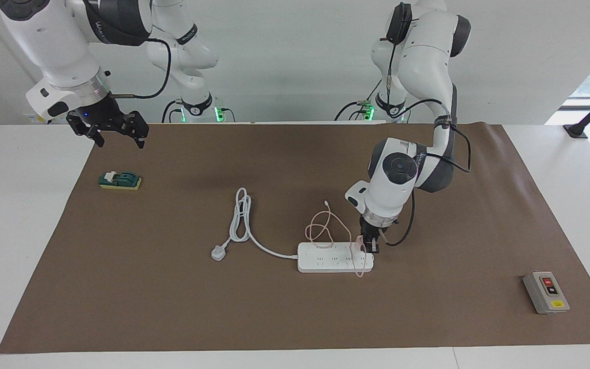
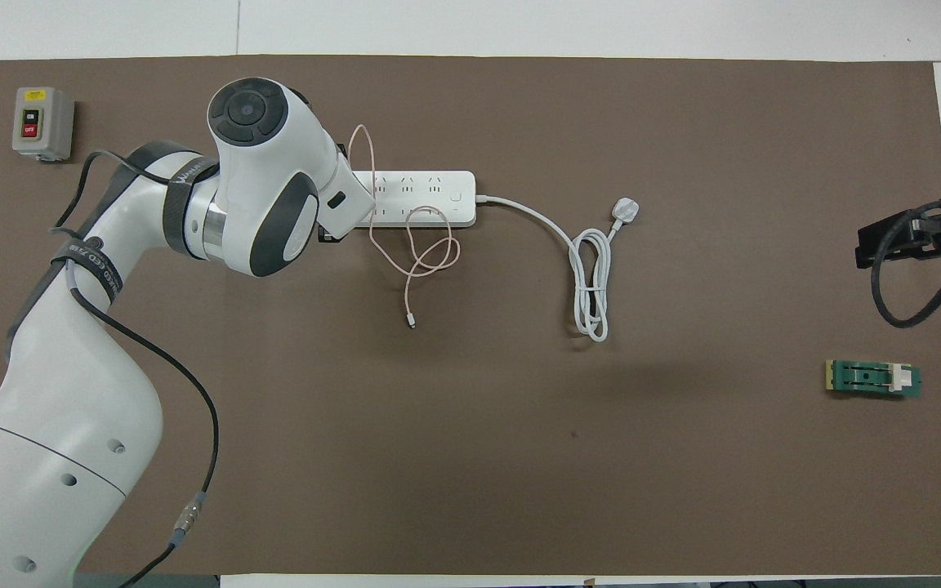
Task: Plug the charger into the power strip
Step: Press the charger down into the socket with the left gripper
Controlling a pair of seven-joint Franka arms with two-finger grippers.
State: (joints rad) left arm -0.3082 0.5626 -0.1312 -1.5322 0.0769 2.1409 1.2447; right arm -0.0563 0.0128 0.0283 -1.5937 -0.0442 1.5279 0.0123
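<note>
The white power strip [image 1: 335,258] lies flat in the middle of the brown mat, and also shows in the overhead view [image 2: 421,198]. My left gripper [image 1: 371,247] points down over the strip's end toward the left arm's end of the table. It is shut on the small pale pink charger [image 1: 360,243], which sits at the strip's top face. The charger's thin pink cable [image 1: 325,228] loops over the strip onto the mat [image 2: 409,261]. In the overhead view the left hand hides the charger. My right gripper [image 1: 116,132] waits open and empty in the air [image 2: 903,237].
The strip's thick white cord [image 1: 241,218] is coiled nearer the robots and ends in a white three-pin plug [image 1: 218,252]. A grey button box [image 1: 546,292] lies toward the left arm's end. A green and yellow block [image 1: 120,180] lies nearer the robots than the right gripper.
</note>
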